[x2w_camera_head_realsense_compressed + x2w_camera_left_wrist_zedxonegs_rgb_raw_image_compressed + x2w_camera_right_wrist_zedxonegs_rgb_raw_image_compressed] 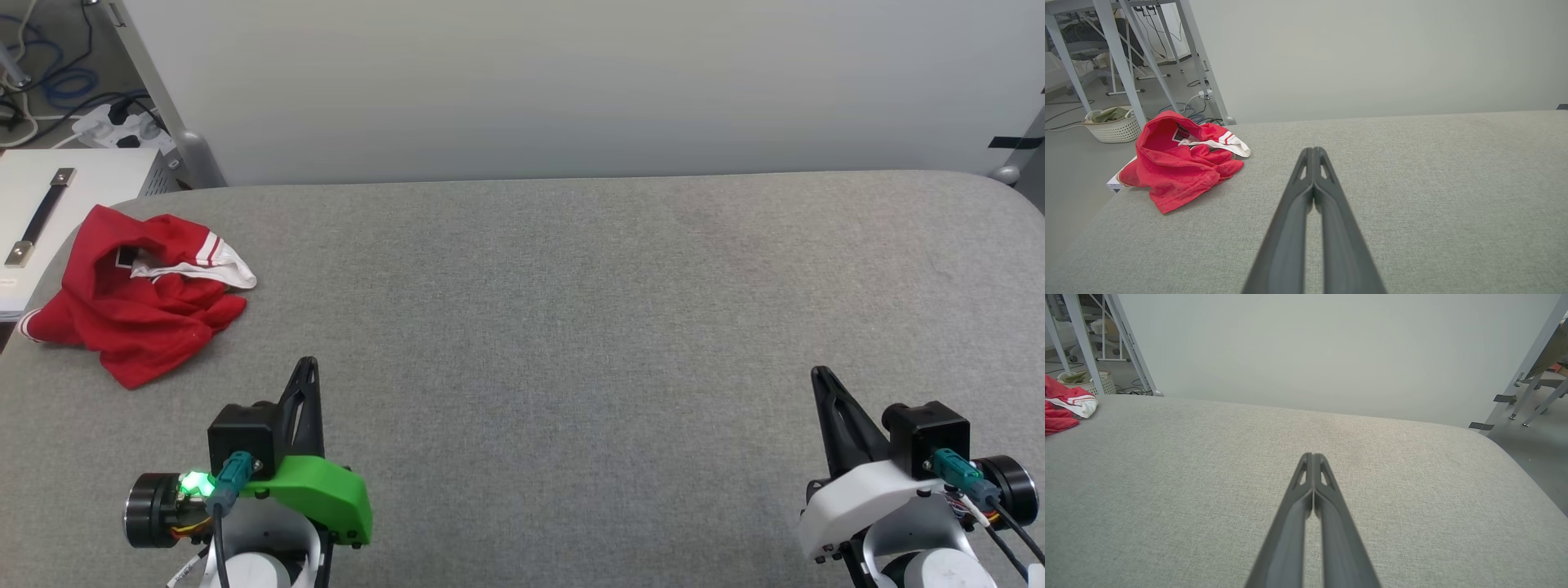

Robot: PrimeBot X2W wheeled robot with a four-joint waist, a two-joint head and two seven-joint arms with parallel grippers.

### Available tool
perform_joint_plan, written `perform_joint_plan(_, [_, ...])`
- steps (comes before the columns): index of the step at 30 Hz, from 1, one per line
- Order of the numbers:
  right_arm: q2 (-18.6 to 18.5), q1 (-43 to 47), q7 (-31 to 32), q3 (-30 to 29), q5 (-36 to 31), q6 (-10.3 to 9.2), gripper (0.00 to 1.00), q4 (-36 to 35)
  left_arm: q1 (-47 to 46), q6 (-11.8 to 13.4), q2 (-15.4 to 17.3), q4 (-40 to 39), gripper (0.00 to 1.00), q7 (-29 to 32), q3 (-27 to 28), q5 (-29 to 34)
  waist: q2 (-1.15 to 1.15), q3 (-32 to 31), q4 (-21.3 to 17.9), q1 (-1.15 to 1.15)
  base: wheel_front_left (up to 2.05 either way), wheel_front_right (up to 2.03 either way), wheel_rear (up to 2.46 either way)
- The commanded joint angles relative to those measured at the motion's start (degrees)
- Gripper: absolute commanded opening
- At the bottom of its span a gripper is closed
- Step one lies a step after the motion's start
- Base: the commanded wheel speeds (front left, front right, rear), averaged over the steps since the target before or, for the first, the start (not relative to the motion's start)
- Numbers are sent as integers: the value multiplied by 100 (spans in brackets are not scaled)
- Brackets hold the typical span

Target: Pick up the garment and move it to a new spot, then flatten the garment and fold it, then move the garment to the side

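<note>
The garment [135, 306], a bright red T-shirt with a white, stripe-trimmed sleeve, lies crumpled at the far left of the grey padded table [571, 327], partly over its left edge. The left wrist view has the garment [1180, 163] ahead and to the left, and its red-and-white edge [1065, 406] peeks in at the left border of the right wrist view. My left gripper [308, 365] rests near the front left, shut and empty, short of the garment; its fingertips [1313, 150] touch. At the front right my right gripper [818, 373] is shut on nothing, fingertips [1312, 456] together.
A white cabinet [49, 204] with a dark handle stands against the table's left edge, under part of the garment. Beyond it are a power strip and cables [114, 122]. A white laundry basket [1112, 124] sits on the floor. A pale wall backs the table.
</note>
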Motion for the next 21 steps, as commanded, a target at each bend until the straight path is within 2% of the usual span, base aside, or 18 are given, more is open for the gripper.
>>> perform_joint_plan(1, [14,13,15,-1,-54,-5,0,-23,85,23,-26,-14,0,-5,3,57,0,0,0,0,0,0,0])
perform_joint_plan(21, [14,13,15,-1,-54,-5,0,-23,85,23,-26,-14,0,-5,3,57,0,0,0,0,0,0,0])
